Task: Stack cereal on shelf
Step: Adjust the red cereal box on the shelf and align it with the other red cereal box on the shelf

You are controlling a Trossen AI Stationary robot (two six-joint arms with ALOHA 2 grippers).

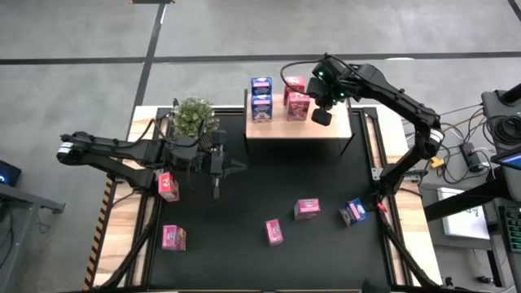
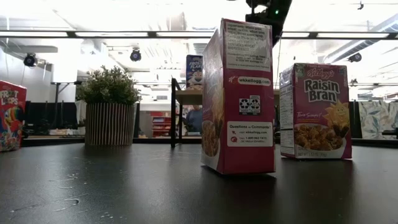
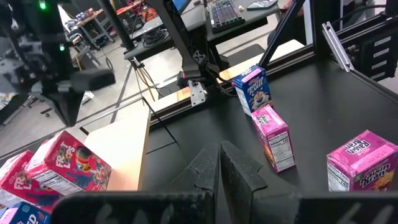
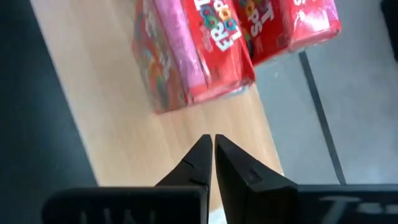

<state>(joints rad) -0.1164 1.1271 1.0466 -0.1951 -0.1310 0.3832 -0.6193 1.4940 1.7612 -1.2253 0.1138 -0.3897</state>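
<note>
Seen from above: the shelf (image 1: 326, 130), a pale wood board, stands at the far edge of the black counter (image 1: 260, 187). Four cereal boxes stand on it: two blue boxes (image 1: 261, 98) at its left end, one behind the other, and two red boxes (image 1: 296, 99) just beside them toward the middle.

Right claw (image 1: 322, 115) hangs over the shelf, next to the red boxes; its fingers are pressed together and hold nothing. In the right wrist view the closed tips (image 4: 213, 149) sit above bare wood, apart from the nearest red box (image 4: 186, 50).

Left claw (image 1: 217, 167) is held high over the counter's left half, near the potted plant (image 1: 193, 116), fingers pressed together on nothing (the left wrist view shows them meeting (image 3: 221, 165)).

Loose cereal on the counter: one red box (image 1: 168, 186) by the left arm, a pink one (image 1: 173, 237) near the front left corner, two (image 1: 274, 232) and (image 1: 307, 208) toward the front middle, and a blue box (image 1: 352, 212) at the right, which stands upright, turned at an angle.
</note>
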